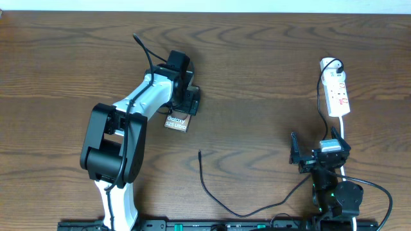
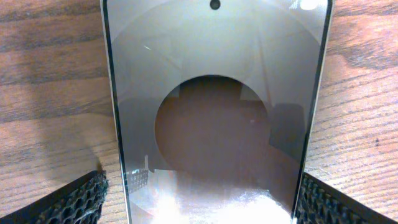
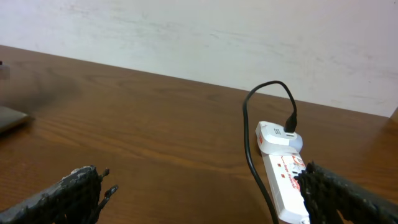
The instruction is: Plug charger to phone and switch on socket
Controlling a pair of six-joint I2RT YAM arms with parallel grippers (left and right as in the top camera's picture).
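Overhead: phone [image 1: 176, 122] lies flat on the desk [image 1: 270, 64] under the left arm, with the left jaws spread open on either side of it and not clamping. Charger [image 1: 203, 173] lies loose on the desk, its plug tip just right of the phone but apart from it. Right jaws are wide open and empty near the front edge, and the socket [image 1: 338, 96] sits at far right with a black lead in its end.

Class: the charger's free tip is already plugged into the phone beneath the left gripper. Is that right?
No. In the overhead view the charger's tip lies loose on the table, apart from the phone beneath the left gripper.
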